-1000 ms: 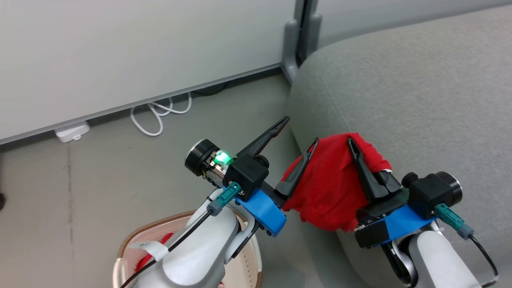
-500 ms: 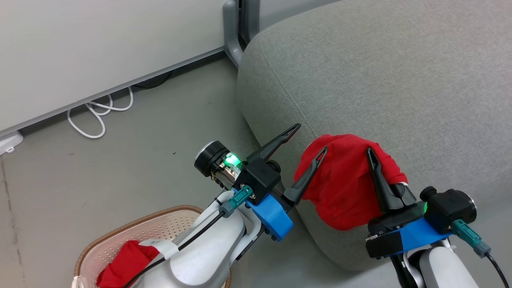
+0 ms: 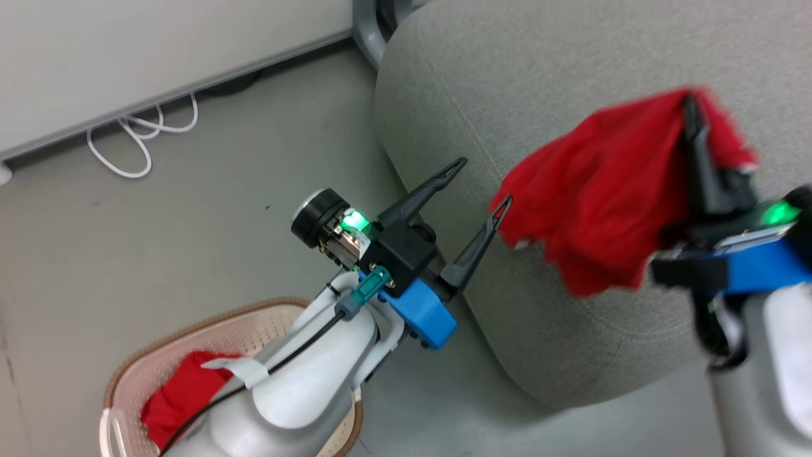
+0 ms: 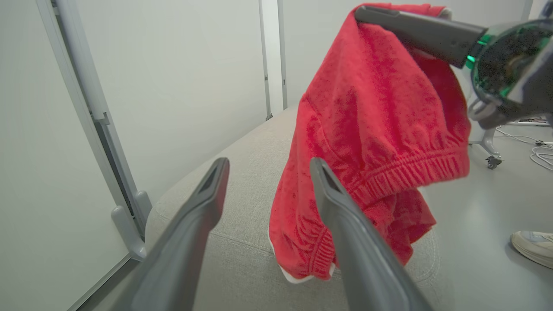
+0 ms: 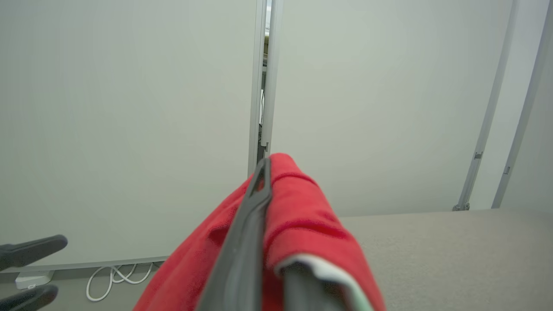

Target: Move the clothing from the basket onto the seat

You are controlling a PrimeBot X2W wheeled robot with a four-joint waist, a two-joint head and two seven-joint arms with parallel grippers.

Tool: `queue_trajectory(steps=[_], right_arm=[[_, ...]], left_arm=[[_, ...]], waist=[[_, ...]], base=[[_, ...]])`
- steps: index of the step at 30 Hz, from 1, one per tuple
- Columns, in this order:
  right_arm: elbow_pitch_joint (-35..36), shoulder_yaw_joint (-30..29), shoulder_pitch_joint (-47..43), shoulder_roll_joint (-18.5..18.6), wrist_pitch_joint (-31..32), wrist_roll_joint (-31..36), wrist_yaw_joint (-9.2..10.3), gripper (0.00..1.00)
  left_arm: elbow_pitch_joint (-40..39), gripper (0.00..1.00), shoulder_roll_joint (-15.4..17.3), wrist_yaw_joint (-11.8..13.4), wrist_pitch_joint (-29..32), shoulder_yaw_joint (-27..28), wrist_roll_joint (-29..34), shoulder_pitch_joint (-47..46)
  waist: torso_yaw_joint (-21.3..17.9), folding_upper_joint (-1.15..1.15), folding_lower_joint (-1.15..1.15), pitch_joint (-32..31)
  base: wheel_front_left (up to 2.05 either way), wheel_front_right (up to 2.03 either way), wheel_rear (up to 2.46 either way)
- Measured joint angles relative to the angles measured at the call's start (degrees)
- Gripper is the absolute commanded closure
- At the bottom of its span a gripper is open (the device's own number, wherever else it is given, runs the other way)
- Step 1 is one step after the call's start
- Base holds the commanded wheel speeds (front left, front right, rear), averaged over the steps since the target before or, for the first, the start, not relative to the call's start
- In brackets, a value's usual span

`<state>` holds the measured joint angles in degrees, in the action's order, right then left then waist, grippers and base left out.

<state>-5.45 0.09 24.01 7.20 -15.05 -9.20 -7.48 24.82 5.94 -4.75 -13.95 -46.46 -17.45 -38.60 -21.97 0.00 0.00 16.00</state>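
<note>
One red garment of the clothing (image 3: 602,178) hangs over the front left corner of the grey seat (image 3: 507,76), with my right gripper (image 3: 688,108) shut on its upper edge. The right wrist view has that cloth (image 5: 302,216) draped over the right gripper (image 5: 270,168), hiding one finger. My left gripper (image 3: 487,181) stands open and empty just left of the hanging cloth, beside the seat's corner. Seen from the left wrist, the garment (image 4: 367,129) dangles beyond the spread left gripper (image 4: 268,162). A second red piece (image 3: 177,397) lies in the basket (image 3: 190,327), partly hidden by my left forearm.
Pale partition panels (image 3: 158,38) stand behind on the grey floor, one foot (image 3: 368,32) right by the seat. A white cable (image 3: 139,136) loops along the panel's base. A person's shoe (image 4: 533,246) rests on the floor beyond the seat.
My right gripper has carried the red garment up and to the right, further over the seat. The left gripper has stayed open. The camera has turned, shifting the whole picture.
</note>
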Motion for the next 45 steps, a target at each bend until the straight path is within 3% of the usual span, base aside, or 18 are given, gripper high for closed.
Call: queue_trajectory(steps=[9, 10, 19, 26, 36, 37, 38, 45], right_arm=[[-1.13, -12.95, 19.48, 7.56, 0.0, -0.88, 0.0, 1.0], [-2.1, -15.44, 23.53, 9.76, 0.0, -1.05, 0.0, 1.0], [-12.02, -19.86, 35.2, 17.02, -0.1, -0.83, 0.0, 1.0], [-23.7, -19.37, 34.63, 15.94, -0.09, 1.15, -0.01, 1.0], [-34.93, -19.22, 30.53, 14.02, -0.09, 1.51, -0.01, 1.0], [-35.1, -19.22, 30.45, 14.02, -0.09, 1.36, -0.01, 0.68], [-35.08, -19.41, 30.45, 14.06, -0.09, 0.91, -0.01, 0.0], [-32.09, -18.47, 22.51, 14.12, -0.09, 0.4, -0.01, 0.0]], left_arm=[[-4.59, 0.0, 1.97, 0.16, 3.87, -0.43, 2.53, -6.37], [-5.37, 0.0, 2.6, 0.15, 4.64, -0.57, 3.19, -7.75], [-8.98, 0.0, 4.52, 0.68, 6.42, -0.48, 5.06, -12.03], [-9.34, 0.0, 4.64, 1.25, 6.33, -0.77, 5.34, -12.37], [-8.14, 0.0, 3.35, 1.45, 4.42, -1.3, 4.41, -12.23], [-7.9, 0.0, 3.38, 1.55, 4.2, -1.26, 4.32, -12.13], [-7.69, 0.0, 3.35, 1.71, 3.98, -1.27, 4.28, -12.08], [-5.16, 0.0, 2.33, 2.25, 1.12, -1.08, 2.25, -9.2]], waist=[[2.47, 0.0, 0.01, 11.01], [3.19, 0.0, 0.01, 13.89], [6.49, 0.0, 0.02, 26.15], [8.78, 0.0, 0.02, 31.36], [10.54, 0.0, 0.01, 29.64], [10.67, 0.0, 0.01, 29.4], [10.78, 0.0, 0.01, 29.13], [11.06, 0.0, 0.0, 24.6]], base=[[0.0, 0.0, 0.0], [0.0, 0.0, 0.0], [0.0, 0.0, 0.0], [0.0, 0.0, 0.0], [0.0, 0.0, 0.0], [0.0, 0.0, 0.0], [0.0, 0.0, 0.0], [0.0, 0.0, 0.0]])
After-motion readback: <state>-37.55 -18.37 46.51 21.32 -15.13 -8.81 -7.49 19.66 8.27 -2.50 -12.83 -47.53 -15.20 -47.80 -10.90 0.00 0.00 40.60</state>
